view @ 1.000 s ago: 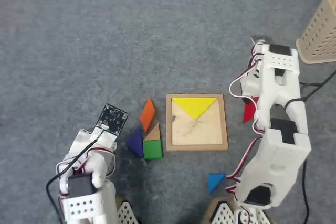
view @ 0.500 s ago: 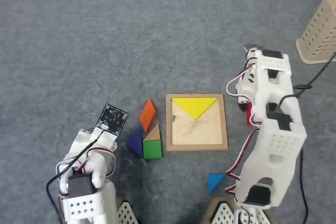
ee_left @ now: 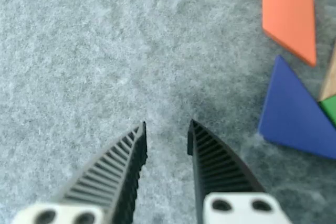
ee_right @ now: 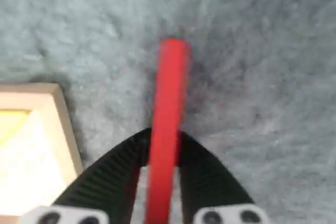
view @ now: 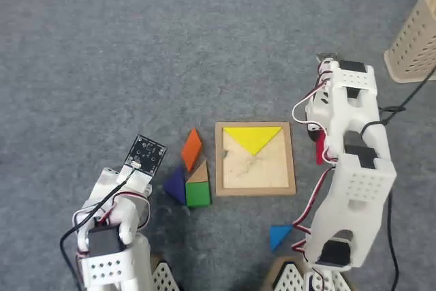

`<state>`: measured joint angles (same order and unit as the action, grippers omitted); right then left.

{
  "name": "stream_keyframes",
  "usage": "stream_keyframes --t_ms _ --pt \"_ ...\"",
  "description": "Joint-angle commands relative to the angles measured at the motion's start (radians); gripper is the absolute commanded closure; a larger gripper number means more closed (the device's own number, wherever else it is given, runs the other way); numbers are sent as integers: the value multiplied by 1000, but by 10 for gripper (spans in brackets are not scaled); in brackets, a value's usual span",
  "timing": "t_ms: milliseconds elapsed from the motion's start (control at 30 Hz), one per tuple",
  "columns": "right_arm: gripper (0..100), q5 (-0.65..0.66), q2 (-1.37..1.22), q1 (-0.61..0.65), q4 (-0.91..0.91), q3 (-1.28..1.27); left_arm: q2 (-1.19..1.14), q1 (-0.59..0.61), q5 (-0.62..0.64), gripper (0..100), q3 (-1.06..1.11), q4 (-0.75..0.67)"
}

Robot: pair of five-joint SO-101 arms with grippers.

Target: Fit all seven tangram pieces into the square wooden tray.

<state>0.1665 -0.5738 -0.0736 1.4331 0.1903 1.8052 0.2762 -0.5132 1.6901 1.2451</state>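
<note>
The right arm's jaws clamp the red piece (ee_right: 168, 82) on edge, long axis pointing straight out from them, just beside the tray (view: 255, 191). The left arm's jaws stand apart.

The table (view: 102, 52) is viewed from high overhead; wrist cameras are held close, aimed down at it, the tray (view: 255, 190) rim being shared with the right view, the orange piece (view: 192, 146) with the left
</note>
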Motion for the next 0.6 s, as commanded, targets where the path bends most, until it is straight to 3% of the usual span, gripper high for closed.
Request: stream_keyframes --t_ms 0,133,233,400,567 --pt "994 -23 162 31 73 29 23 2 -9 878 -5 -3" --pt "992 -57 306 122 148 -2 23 2 -9 878 -5 -3" --pt "992 -98 438 257 139 -95 23 2 -9 878 -5 -3" --pt "992 -152 593 478 -16 -307 23 2 -9 878 -5 -3" --pt "991 -219 608 585 -136 -400 23 2 -9 878 -5 -5"
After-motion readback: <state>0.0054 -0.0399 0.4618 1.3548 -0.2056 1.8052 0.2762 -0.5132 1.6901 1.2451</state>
